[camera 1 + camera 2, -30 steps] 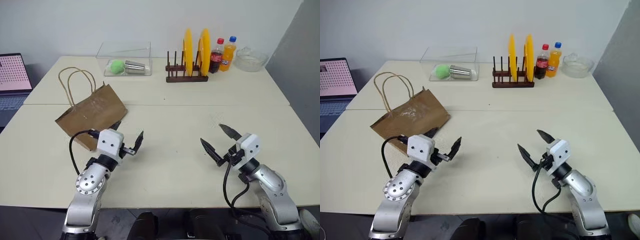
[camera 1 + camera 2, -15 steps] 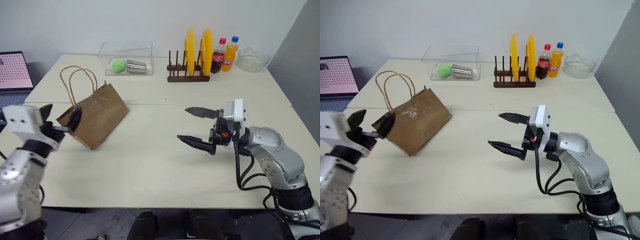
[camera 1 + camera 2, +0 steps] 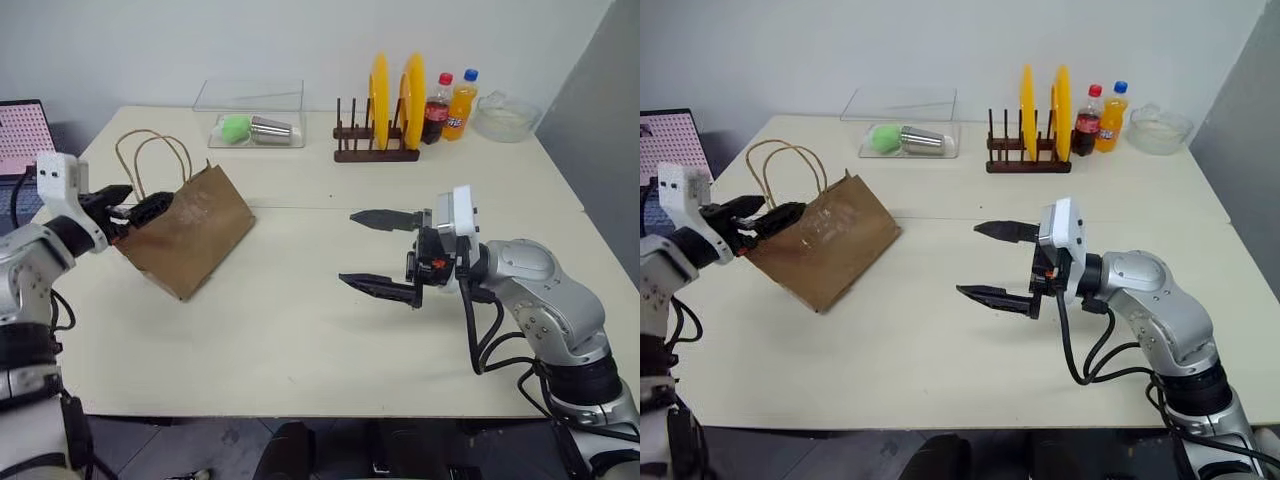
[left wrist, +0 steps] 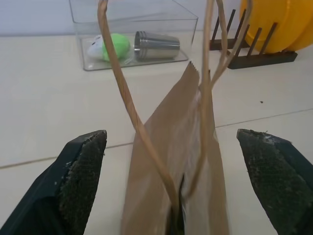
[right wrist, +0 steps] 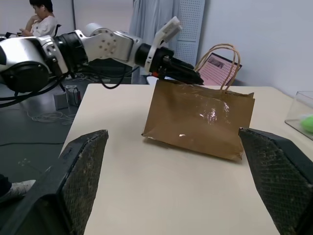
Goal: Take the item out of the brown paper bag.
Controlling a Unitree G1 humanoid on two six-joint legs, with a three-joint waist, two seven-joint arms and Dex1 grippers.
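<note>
Having swung left, the left claw [image 3: 135,205] flanks the brown paper bag [image 3: 190,232].

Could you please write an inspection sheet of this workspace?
Surface: cream table, two tops joined.
Job's things: brown kraft paper bag with loop handles, upright; item not visible.
Clutter: clear plastic box with green ball and steel cup; wooden rack, yellow plates; two bottles; glass bowl.
End effectors: left end effector open at bag's mouth; right end effector open, apart.
Cables: black, on right arm.
Surroundings: laptop; seated person.
</note>
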